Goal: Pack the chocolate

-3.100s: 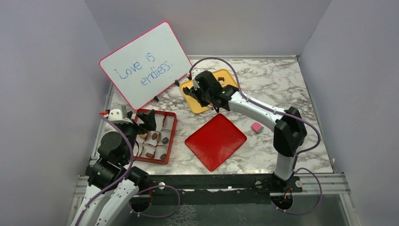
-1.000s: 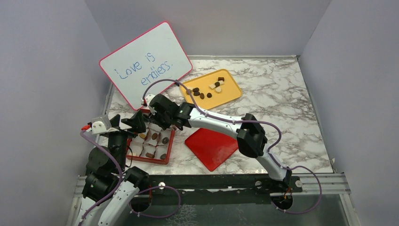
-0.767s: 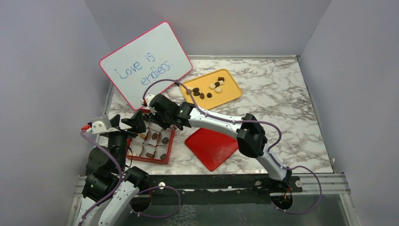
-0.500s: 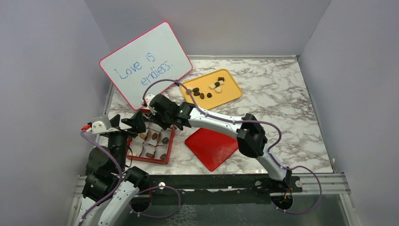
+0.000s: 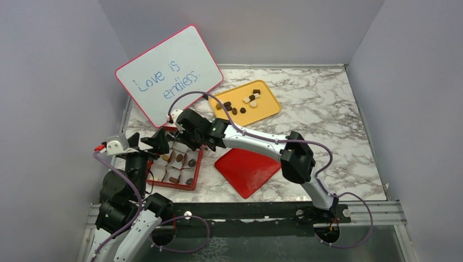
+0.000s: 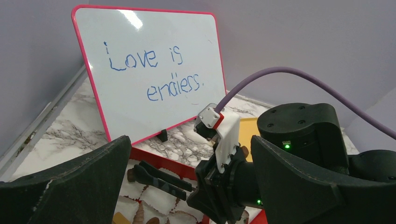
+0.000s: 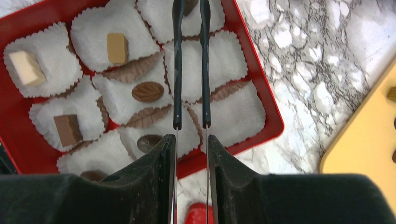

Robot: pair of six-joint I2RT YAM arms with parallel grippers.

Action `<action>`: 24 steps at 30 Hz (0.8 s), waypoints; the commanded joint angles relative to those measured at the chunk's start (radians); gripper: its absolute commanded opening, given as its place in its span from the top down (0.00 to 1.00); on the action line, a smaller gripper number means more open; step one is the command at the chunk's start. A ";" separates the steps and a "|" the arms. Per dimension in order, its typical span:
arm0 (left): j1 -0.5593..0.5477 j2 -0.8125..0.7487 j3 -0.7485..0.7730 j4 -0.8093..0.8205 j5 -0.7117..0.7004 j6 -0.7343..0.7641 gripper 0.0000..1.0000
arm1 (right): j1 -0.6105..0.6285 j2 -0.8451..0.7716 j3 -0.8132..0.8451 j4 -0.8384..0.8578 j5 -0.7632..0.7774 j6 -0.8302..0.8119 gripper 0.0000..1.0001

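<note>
My right gripper (image 7: 191, 140) is shut on a pair of black-tipped tweezers (image 7: 189, 70). The tweezers are open over the far cups of the red box (image 7: 261, 107). Several white paper cups there hold chocolates: tan (image 7: 116, 47), cream (image 7: 27, 67), brown (image 7: 147, 92). In the top view the right gripper (image 5: 188, 134) is over the box (image 5: 200, 158). More chocolates (image 5: 235, 109) lie on the yellow tray (image 5: 267, 106). My left gripper (image 5: 155, 141) is open and empty beside the box's left side. In the left wrist view its jaws stand wide around the tweezers (image 6: 159, 179).
A whiteboard (image 5: 169, 73) reading "Love is endless" leans at the back left, just behind the box. The red lid (image 5: 248, 166) lies flat right of the box. The right forearm spans above the lid. Grey walls enclose the marble table on three sides.
The right arm swung from the yellow tray over to the red box with the tweezers. In the last half second it shifted slightly right. The left arm drew back a little, then stayed still.
</note>
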 commanded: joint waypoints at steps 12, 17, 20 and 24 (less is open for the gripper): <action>-0.002 0.001 -0.010 0.027 -0.001 -0.003 0.01 | 0.004 -0.331 -0.253 0.097 0.096 -0.044 0.67; -0.002 0.031 -0.011 0.027 0.040 -0.009 0.01 | -0.025 -0.410 -0.336 0.111 0.170 -0.046 0.66; -0.002 0.067 -0.009 0.027 0.080 -0.012 0.01 | -0.055 -0.443 -0.376 0.112 0.211 -0.047 0.67; -0.002 0.124 -0.004 0.026 0.140 -0.013 0.01 | -0.103 -0.472 -0.430 0.113 0.252 -0.046 0.66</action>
